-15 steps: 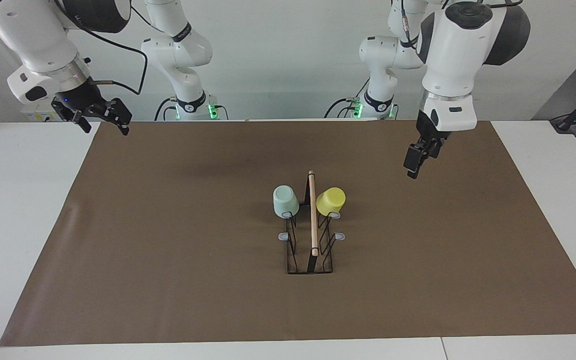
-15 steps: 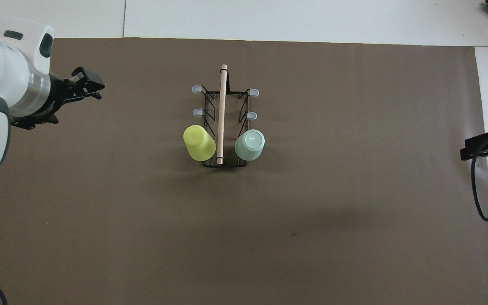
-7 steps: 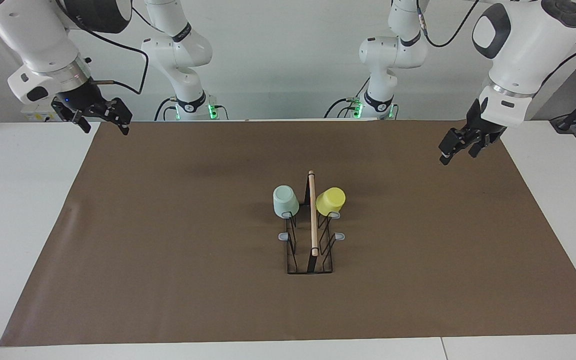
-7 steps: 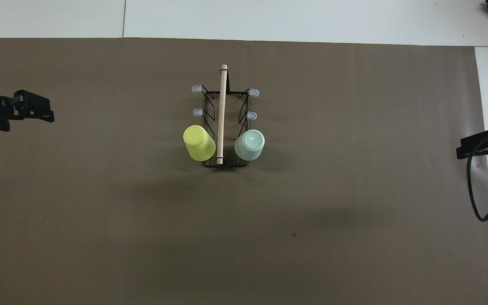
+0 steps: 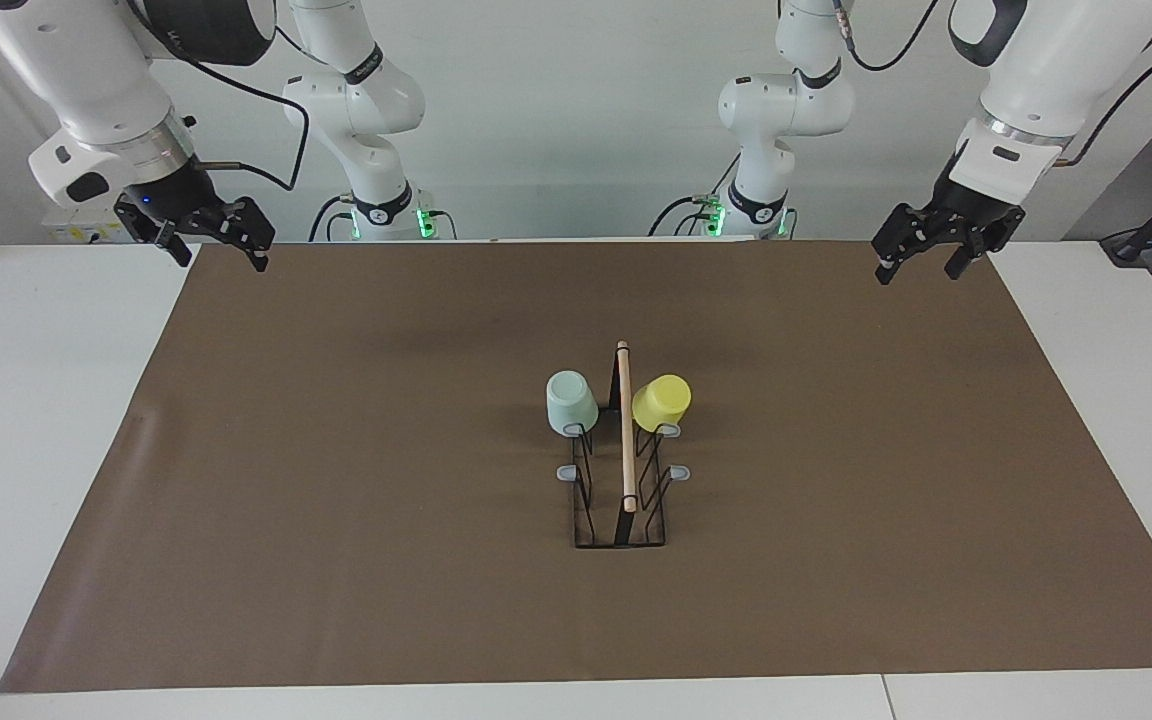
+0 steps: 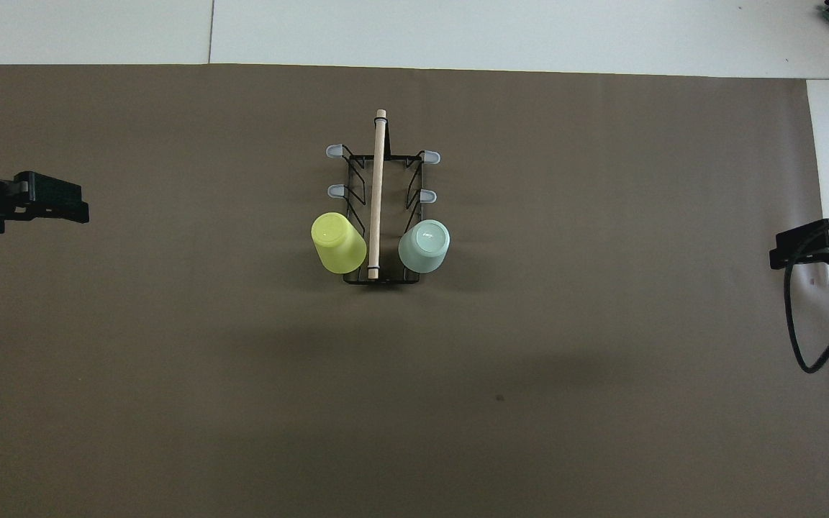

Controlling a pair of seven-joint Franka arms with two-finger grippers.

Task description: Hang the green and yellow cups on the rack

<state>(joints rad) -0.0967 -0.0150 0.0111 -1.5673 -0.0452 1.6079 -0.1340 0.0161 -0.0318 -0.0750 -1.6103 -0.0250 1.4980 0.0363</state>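
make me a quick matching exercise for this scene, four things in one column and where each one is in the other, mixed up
Things:
1. green cup
2. yellow cup
3. left pincer
4. wooden rod

Places:
A. along the top of the rack
B. on a rack prong, toward the left arm's end
C. raised over the brown mat's corner, empty
D. on a rack prong, toward the right arm's end

Pairs: 1-D, 2-B, 3-C, 4-A

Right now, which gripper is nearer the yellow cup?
Left. The left gripper hangs over the mat's corner at the yellow cup's end; the right gripper hangs over the other corner.
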